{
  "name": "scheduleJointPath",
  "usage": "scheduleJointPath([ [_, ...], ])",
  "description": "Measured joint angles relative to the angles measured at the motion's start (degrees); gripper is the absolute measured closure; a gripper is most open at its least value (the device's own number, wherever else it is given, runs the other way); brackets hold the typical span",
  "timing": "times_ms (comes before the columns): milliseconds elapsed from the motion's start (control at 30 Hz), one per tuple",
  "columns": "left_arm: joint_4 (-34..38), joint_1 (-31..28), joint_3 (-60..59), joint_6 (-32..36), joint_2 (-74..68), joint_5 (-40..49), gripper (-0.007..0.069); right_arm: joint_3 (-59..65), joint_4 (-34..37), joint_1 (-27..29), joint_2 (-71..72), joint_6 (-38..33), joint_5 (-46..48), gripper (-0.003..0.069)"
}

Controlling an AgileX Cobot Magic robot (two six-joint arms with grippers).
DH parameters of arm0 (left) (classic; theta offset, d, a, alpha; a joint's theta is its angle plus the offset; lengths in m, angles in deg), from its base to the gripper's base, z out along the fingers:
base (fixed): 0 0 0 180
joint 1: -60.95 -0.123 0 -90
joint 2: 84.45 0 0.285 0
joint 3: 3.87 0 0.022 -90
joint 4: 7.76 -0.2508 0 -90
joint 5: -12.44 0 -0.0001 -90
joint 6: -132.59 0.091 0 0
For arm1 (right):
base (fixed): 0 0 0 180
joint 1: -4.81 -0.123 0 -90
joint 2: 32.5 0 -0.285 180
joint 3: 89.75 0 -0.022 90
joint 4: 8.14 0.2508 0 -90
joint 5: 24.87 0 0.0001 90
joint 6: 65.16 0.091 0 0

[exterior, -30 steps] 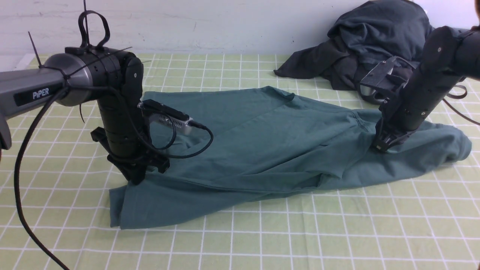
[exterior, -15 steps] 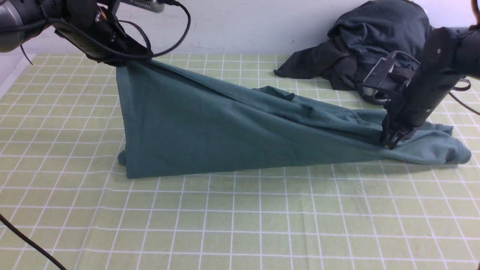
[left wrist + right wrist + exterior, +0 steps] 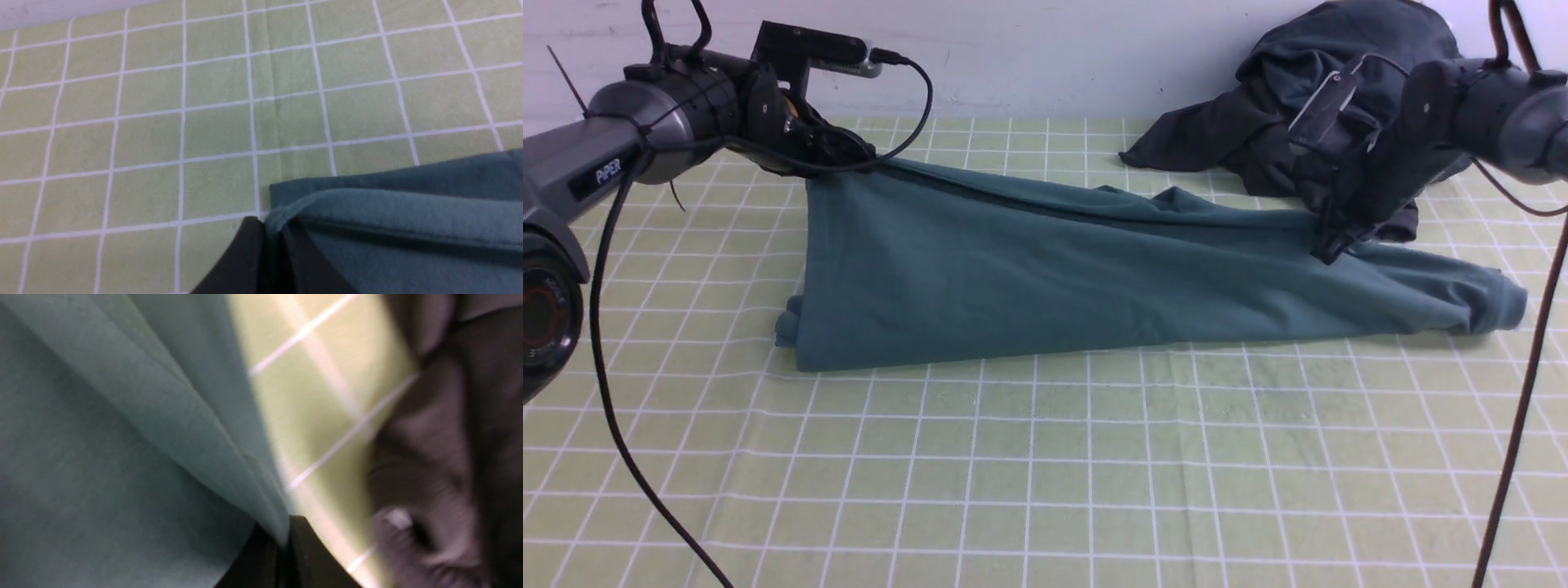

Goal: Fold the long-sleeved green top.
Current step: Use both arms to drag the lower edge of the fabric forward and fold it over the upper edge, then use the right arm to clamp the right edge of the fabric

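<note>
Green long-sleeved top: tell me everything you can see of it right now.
The green long-sleeved top is plain matte teal jersey. Both grippers are shut on its raised upper edge: the left gripper pinches a hemmed corner, the right gripper a fold near the other end. The cloth hangs between them as a sloping sheet, its lower edge resting on the checked tablecloth. A sleeve end trails rightward; the grey heap lies behind.

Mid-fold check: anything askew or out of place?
Minor: the green top, pinched by left gripper and right gripper, has a lump poking out at its near-left corner, and the right gripper hangs close to the dark clothes heap.
</note>
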Motion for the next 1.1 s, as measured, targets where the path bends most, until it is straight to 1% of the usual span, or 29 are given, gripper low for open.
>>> scheduleJointPath([
  [67, 0.1, -0.1, 2.6, -0.9, -2.2, 0.0, 0.0608, -2.2, 0.4, 0.5, -1.8, 5.4, -2.7, 0.0641],
  [133, 0.1, -0.2, 4.2, -1.1, -3.7, -0.2, 0.0598, -2.7, 0.2, 0.9, -2.1, 9.8, -5.3, 0.0592],
  [167, 0.0, -0.2, 4.7, -1.0, -4.3, -0.4, 0.0582, -2.8, 0.0, 1.0, -2.1, 11.4, -6.5, 0.0566],
  [200, -0.1, -0.2, 4.8, -1.0, -4.3, -0.5, 0.0578, -2.8, 0.0, 1.0, -2.1, 11.8, -6.5, 0.0559],
  [233, -0.4, -0.2, 5.3, -0.8, -5.0, -0.6, 0.0538, -2.9, -0.7, 1.1, -2.1, 15.0, -8.1, 0.0504],
  [267, -0.4, -0.3, 5.3, -0.8, -5.0, -0.6, 0.0538, -2.9, -1.1, 1.1, -2.1, 15.5, -8.3, 0.0496],
  [333, -1.0, -0.6, 6.4, -0.8, -5.6, 0.4, 0.0433, -3.0, -3.0, 1.1, -1.7, 22.6, -9.1, 0.0392],
  [400, -1.2, -1.0, 7.7, -0.8, -5.4, 3.4, 0.0351, -3.0, -4.5, 1.1, -0.4, 27.2, -7.8, 0.0342],
  [433, -1.2, -1.0, 8.0, -0.8, -5.4, 4.3, 0.0337, -3.0, -4.6, 1.1, -0.2, 28.2, -7.4, 0.0335],
  [467, -1.4, -1.3, 9.4, -0.8, -4.9, 7.9, 0.0296, -3.0, -4.9, 1.1, 1.6, 30.9, -5.6, 0.0323],
  [500, -1.2, -1.4, 10.9, -0.8, -4.1, 12.2, 0.0275, -3.0, -4.2, 0.9, 3.5, 32.6, -3.8, 0.0331],
  [533, -0.7, -1.4, 11.9, -0.8, -3.4, 15.7, 0.0271, -3.2, -2.9, 0.7, 4.7, 32.6, -2.4, 0.0354],
  [567, -0.4, -1.4, 12.2, -0.8, -3.3, 17.0, 0.0272, -3.2, -2.5, 0.7, 4.9, 32.5, -2.1, 0.0366],
  [600, 1.2, -1.3, 13.0, -0.2, -2.3, 20.9, 0.0285, -3.3, 0.8, 0.2, 5.9, 30.6, -0.1, 0.0417],
  [633, 3.4, -0.9, 13.5, 1.3, -1.6, 24.7, 0.0312, -3.4, 4.1, -0.3, 6.1, 27.1, 1.2, 0.0483],
  [667, 4.5, -0.7, 13.6, 2.1, -1.2, 26.6, 0.0323, -3.4, 7.0, -0.6, 6.1, 24.9, 2.2, 0.0519],
  [700, 6.3, -0.2, 13.8, 4.1, -1.0, 29.1, 0.0355, -3.5, 9.3, -1.1, 5.6, 21.7, 3.1, 0.0565],
  [733, 8.6, 0.4, 13.9, 6.5, -0.9, 32.0, 0.0391, -3.5, 13.3, -1.8, 4.7, 17.5, 4.1, 0.0608],
  [767, 9.7, 0.7, 13.9, 7.4, -0.9, 33.0, 0.0405, -3.5, 15.8, -2.1, 4.2, 15.8, 4.3, 0.0621],
  [800, 14.0, 2.0, 13.9, 10.9, -1.7, 37.4, 0.0464, -3.5, 22.0, -3.4, 1.6, 8.1, 4.2, 0.0654],
  [833, 14.5, 2.1, 13.9, 11.7, -2.0, 37.8, 0.0479, -3.5, 23.5, -3.7, 0.9, 7.3, 4.0, 0.0656],
  [867, 17.5, 3.1, 13.9, 14.2, -3.1, 39.9, 0.0526, -3.5, 28.4, -4.9, -2.0, 1.4, 2.3, 0.0665],
  [900, 19.1, 3.9, 13.9, 15.6, -4.0, 41.0, 0.0552, -3.5, 31.5, -5.6, -4.2, -2.8, 0.3, 0.0669],
  [933, 19.7, 4.2, 13.9, 15.8, -4.2, 41.3, 0.0563, -3.5, 32.1, -5.8, -4.6, -4.5, -0.3, 0.0669],
  [967, 21.0, 5.4, 13.9, 17.2, -5.5, 42.1, 0.0599, -3.4, 36.6, -6.9, -7.9, -11.0, -5.7, 0.067],
  [1000, 21.3, 6.1, 13.9, 17.8, -6.2, 42.2, 0.0614, -3.5, 41.1, -7.5, -9.5, -15.6, -13.3, 0.067],
  [1033, 21.3, 6.6, 13.9, 18.4, -6.7, 42.2, 0.062, -3.5, 43.6, -8.0, -10.2, -18.4, -18.7, 0.067],
  [1067, 21.3, 6.8, 13.9, 18.5, -6.7, 42.2, 0.0622, -3.5, 44.3, -8.1, -10.4, -19.6, -20.0, 0.067],
  [1100, 21.1, 7.2, 13.9, 18.8, -6.9, 42.2, 0.0624, -3.5, 47.1, -8.5, -11.4, -21.6, -27.0, 0.067],
])
